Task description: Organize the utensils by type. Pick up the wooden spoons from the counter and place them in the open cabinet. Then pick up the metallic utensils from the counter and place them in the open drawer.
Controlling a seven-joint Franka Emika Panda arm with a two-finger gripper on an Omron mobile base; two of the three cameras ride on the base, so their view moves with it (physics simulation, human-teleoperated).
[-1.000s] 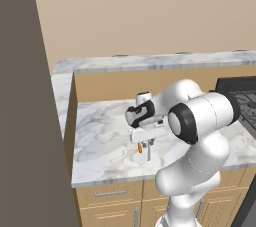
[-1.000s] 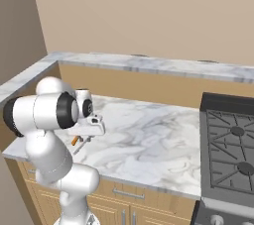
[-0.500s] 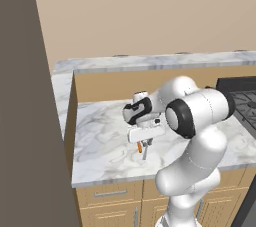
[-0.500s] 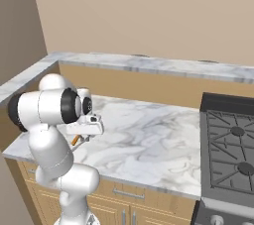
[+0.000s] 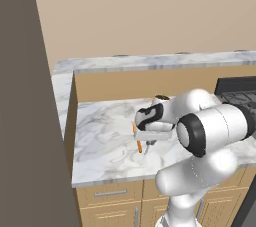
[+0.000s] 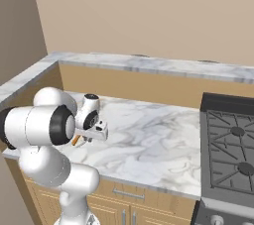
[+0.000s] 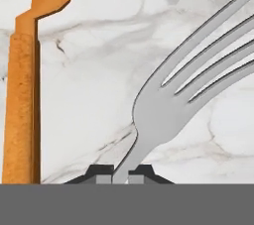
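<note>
My gripper [image 7: 119,175] is shut on the neck of a silver-grey metal fork [image 7: 163,110], whose tines point away over the marbled counter [image 7: 99,45]. Just left of it in the hand view lies an orange-brown wooden utensil [image 7: 22,95] with a long flat handle. In the left base view the gripper [image 5: 148,142] points down at the counter [image 5: 102,136] with the wooden utensil [image 5: 139,146] beside it. From the right base view the gripper [image 6: 84,139] sits low beside the arm, the wooden utensil [image 6: 75,140] peeking out under it. The open cabinet and open drawer are out of view.
A black gas stove [image 6: 232,142] adjoins the counter [image 6: 149,140] on the right. A raised marble ledge [image 5: 150,63] runs along the back. A tall dark panel [image 5: 25,121] stands at the left. Closed drawer fronts [image 5: 110,193] with silver handles sit below the counter.
The jaws have closed onto the fork. The arm has clearly moved, and the wooden utensil lies where it was.
</note>
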